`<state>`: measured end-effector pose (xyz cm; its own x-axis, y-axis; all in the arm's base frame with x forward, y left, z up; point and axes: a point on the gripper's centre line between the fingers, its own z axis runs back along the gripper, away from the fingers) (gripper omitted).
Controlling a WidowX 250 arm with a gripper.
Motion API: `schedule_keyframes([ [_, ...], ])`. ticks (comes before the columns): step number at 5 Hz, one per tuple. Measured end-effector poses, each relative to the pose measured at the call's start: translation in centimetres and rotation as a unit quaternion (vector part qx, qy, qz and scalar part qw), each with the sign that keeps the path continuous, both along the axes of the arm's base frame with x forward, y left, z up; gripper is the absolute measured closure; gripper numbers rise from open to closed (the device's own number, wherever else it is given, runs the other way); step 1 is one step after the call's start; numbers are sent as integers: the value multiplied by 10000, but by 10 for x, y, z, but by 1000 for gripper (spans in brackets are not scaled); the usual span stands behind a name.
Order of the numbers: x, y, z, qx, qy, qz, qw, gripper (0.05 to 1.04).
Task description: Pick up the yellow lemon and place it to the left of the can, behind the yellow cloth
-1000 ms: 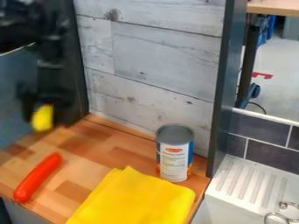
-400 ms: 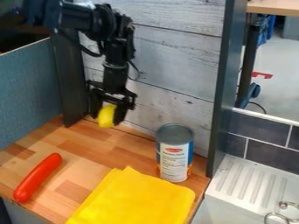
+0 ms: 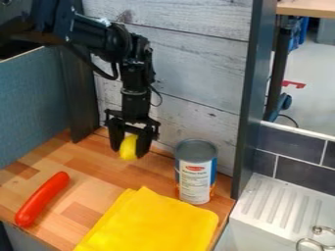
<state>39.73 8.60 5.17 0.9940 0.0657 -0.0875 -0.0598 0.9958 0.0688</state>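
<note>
Pinching a small yellow object [image 3: 128, 148] left of centre, the part-open end effector [image 3: 129, 150] grips its sides; likely light, perhaps slippery, best held mid-body.

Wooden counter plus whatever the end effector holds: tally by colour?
Yellow: 2 (small rounded yellow object in black end effector, folded yellow cloth)
Red: 1 (long smooth red object)
Blue-and-white: 1 (upright blue-and-white can, grey top)
Total: 4
</note>
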Motion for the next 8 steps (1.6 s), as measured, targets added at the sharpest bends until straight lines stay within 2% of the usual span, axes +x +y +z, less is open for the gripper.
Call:
schedule_keyframes([
  [1,-2,-7,-22,-384,195,-217,9988,284],
  [2,-4,-1,-30,-430,280,-208,9985,284],
  [4,-1,4,-30,-282,192,-151,9993,284],
  [5,-4,4,-29,-267,329,-31,9991,238],
  [6,-3,4,-26,-269,337,-43,9991,69],
  [8,0,6,-19,-225,329,-26,9992,75],
])
